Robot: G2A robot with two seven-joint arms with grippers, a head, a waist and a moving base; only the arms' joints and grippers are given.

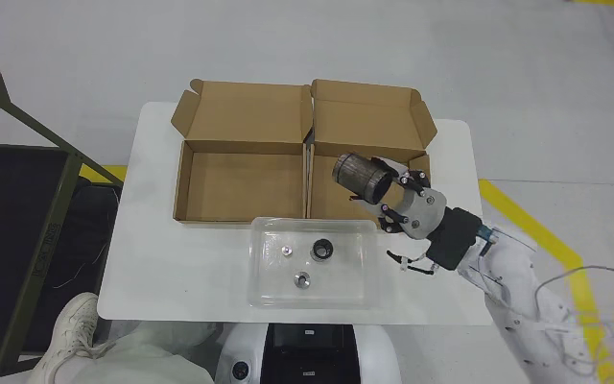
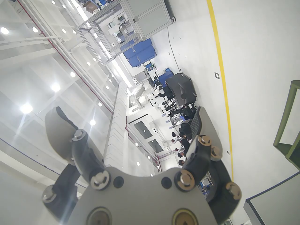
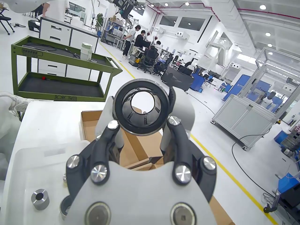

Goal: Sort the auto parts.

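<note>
There's the right gripper clamped on the metal sleeve, over the right-hand box — lower it well inside before letting go, since it looks ready to roll. The left gripper — spread wide, empty.

A dark hollow cylinder hangs tilted, gripped above the right cardboard box, while three small round parts lie apart in the clear tray.

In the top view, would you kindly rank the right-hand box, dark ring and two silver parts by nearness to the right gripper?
1. Right-hand box, beneath the right gripper.
2. Dark ring, middle of the clear bin.
3. Small silver part left of the ring and silver bushing nearer the robot: too close to call.
</note>
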